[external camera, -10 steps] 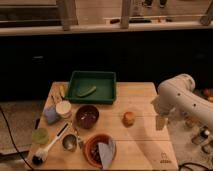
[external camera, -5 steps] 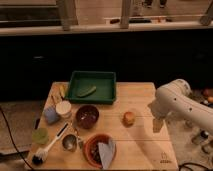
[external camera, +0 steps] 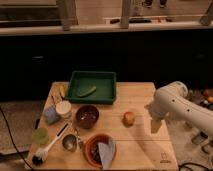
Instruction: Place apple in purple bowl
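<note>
The apple (external camera: 129,118), a small round orange-yellow fruit, sits on the wooden table (external camera: 140,147) right of centre. The purple bowl (external camera: 87,116), dark maroon with a dark inside, stands to the apple's left. My gripper (external camera: 155,125) hangs from the white arm (external camera: 175,102) at the right, just right of the apple and above the table. It holds nothing that I can see.
A green tray (external camera: 93,86) with an elongated green vegetable (external camera: 86,91) is at the back. An orange-brown bowl (external camera: 99,150) with grey-blue cloth, a metal cup (external camera: 69,142), a brush (external camera: 49,147), a green cup (external camera: 40,135) and a white cup (external camera: 63,108) stand at the left front.
The arm and gripper have moved left and down toward the apple. The apple and bowls have not moved.
</note>
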Robot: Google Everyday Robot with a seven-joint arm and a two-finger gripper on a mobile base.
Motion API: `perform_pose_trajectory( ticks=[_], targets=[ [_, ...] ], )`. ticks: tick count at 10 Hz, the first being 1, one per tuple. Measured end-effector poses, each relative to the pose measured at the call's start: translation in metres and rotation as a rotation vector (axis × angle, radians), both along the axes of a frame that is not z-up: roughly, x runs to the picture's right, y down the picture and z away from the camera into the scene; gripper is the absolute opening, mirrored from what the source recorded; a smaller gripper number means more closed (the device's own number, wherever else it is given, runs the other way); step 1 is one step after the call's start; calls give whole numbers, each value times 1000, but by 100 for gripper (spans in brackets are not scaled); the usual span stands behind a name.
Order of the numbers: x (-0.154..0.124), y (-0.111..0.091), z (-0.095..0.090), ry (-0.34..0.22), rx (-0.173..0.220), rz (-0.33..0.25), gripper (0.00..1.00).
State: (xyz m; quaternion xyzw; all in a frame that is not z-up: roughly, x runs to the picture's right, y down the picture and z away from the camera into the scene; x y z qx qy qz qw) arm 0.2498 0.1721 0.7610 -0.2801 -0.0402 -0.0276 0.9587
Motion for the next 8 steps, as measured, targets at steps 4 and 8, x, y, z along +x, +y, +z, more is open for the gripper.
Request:
perform_pose_trajectory(
  ticks=[4, 8],
  targets=[
    [-10, 2, 7, -49, 1, -28, 80],
    [-24, 2, 15, -103, 0, -62, 80]
  ],
)
